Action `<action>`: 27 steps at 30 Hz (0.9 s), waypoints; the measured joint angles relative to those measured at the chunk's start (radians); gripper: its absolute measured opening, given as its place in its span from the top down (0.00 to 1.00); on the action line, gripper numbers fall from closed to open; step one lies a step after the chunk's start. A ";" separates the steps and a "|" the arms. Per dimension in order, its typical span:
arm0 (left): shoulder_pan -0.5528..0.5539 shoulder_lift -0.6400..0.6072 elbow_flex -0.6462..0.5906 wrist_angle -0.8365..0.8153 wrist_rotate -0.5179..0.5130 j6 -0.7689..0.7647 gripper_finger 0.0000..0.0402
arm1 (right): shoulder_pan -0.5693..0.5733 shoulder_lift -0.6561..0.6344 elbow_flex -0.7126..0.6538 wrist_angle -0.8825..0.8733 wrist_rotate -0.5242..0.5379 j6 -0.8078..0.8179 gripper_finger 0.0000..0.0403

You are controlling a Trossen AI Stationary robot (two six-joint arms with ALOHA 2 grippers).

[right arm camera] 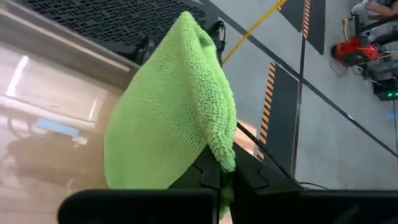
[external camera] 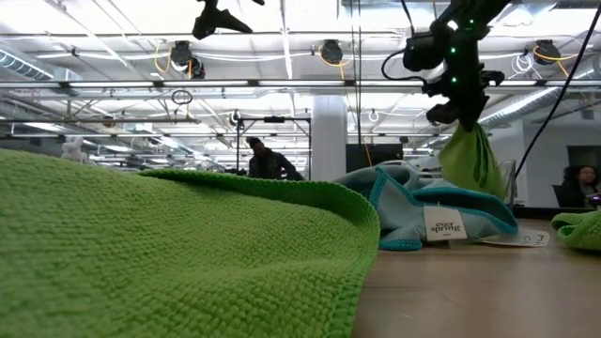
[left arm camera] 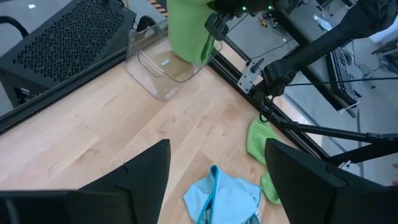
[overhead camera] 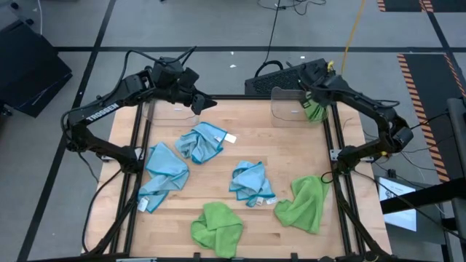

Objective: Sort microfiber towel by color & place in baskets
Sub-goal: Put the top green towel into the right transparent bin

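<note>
My right gripper (overhead camera: 314,100) is shut on a green towel (overhead camera: 314,111) and holds it over the right edge of the clear basket (overhead camera: 286,105) at the far right. A second clear basket (overhead camera: 170,110) stands at the far left, and my left gripper (overhead camera: 202,102) hovers open beside it with nothing between its fingers. Three blue towels (overhead camera: 202,142), (overhead camera: 164,171), (overhead camera: 251,182) and two green towels (overhead camera: 217,227), (overhead camera: 304,204) lie crumpled on the wooden table. My right gripper pinches a bunched fold of the green towel (right arm camera: 219,155) between its two fingers, slanting down from above. The towel (external camera: 470,160) hangs slack below the fingers, clear of the table. Its lower end (left arm camera: 189,56) is at the rim of the right basket (left arm camera: 163,68).
A black perforated box (overhead camera: 273,78) stands behind the far edge. The black frame rails (overhead camera: 333,145) run along the table's sides. In the low view a green towel (external camera: 169,253) fills the foreground, and people (external camera: 268,161) show in the room beyond.
</note>
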 joint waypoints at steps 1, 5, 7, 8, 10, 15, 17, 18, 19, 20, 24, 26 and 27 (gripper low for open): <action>0.000 0.000 0.000 0.000 0.000 -0.001 0.34 | 0.004 0.000 -0.007 0.012 -0.013 0.000 1.00; 0.000 0.000 0.000 0.000 0.000 -0.006 0.34 | 0.030 0.000 -0.047 0.084 -0.082 0.003 1.00; 0.000 0.000 0.000 0.000 0.000 -0.008 0.34 | 0.048 0.000 -0.072 0.119 -0.110 0.003 1.00; 0.000 0.000 0.000 -0.001 0.000 -0.008 0.34 | 0.058 0.000 -0.084 0.134 -0.118 0.004 1.00; 0.000 0.000 0.000 -0.004 0.000 -0.009 0.34 | 0.075 0.000 -0.105 0.155 -0.138 0.006 1.00; 0.000 0.000 0.000 -0.004 0.000 -0.010 0.34 | 0.102 0.000 -0.152 0.281 -0.215 0.008 1.00; 0.000 0.000 0.000 -0.004 0.000 -0.010 0.34 | 0.109 0.000 -0.171 0.339 -0.241 0.007 1.00; 0.000 0.000 0.000 -0.004 0.000 -0.011 0.34 | 0.112 0.000 -0.180 0.366 -0.251 0.008 1.00; 0.000 0.000 0.000 -0.004 0.001 -0.012 0.34 | 0.114 0.000 -0.186 0.388 -0.265 0.007 1.00; 0.000 0.000 0.000 -0.004 0.001 -0.012 0.34 | 0.117 0.000 -0.194 0.411 -0.278 0.005 1.00; 0.000 0.000 0.000 -0.005 0.001 -0.012 0.34 | 0.126 0.000 -0.230 0.495 -0.353 -0.032 1.00; 0.000 0.000 0.000 -0.005 0.001 -0.012 0.34 | 0.129 0.000 -0.254 0.525 -0.400 -0.046 0.99; 0.000 0.000 0.000 -0.006 0.001 -0.012 0.34 | 0.131 0.000 -0.264 0.532 -0.422 -0.048 0.99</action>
